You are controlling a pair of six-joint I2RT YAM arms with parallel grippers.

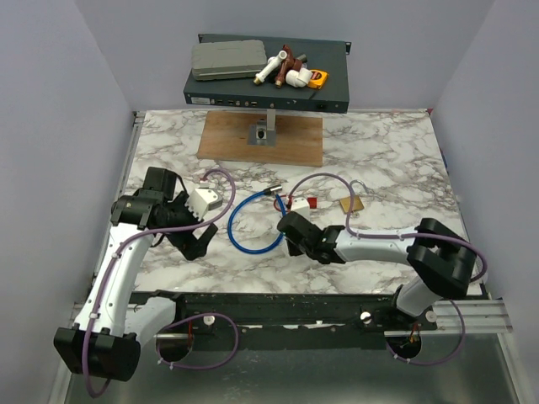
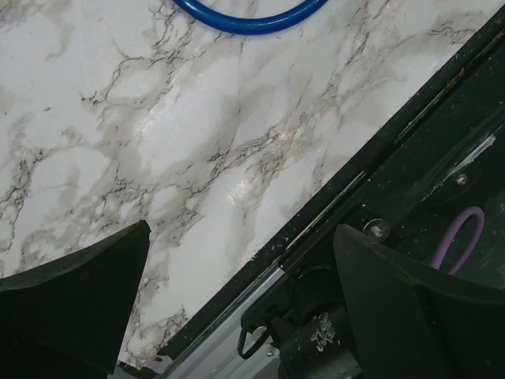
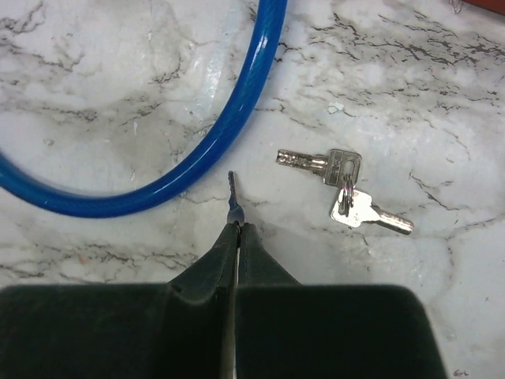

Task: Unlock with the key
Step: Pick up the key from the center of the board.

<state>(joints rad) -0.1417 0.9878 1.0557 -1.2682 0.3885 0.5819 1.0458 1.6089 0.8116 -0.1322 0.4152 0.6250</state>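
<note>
Glossy marble tbl (image 3: 95,87), shiny blue plastic cable (image 3: 264,39), metal key (image 3: 232,193), matt blk claw (image 3: 237,230)

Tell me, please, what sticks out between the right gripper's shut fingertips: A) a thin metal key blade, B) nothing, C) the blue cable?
A: the right wrist view shows the key poking edge-on from the shut right gripper, apart from the blue cable and the two ringed keys.

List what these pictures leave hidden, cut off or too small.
- Right wrist view: the key, pinched in the shut right gripper, shows only an edge-on tip; the fingers hide the rest.
- Top view: the padlock is too small to tell locked from open.
- Left wrist view: the blue cable is cut off by the top edge.
</note>
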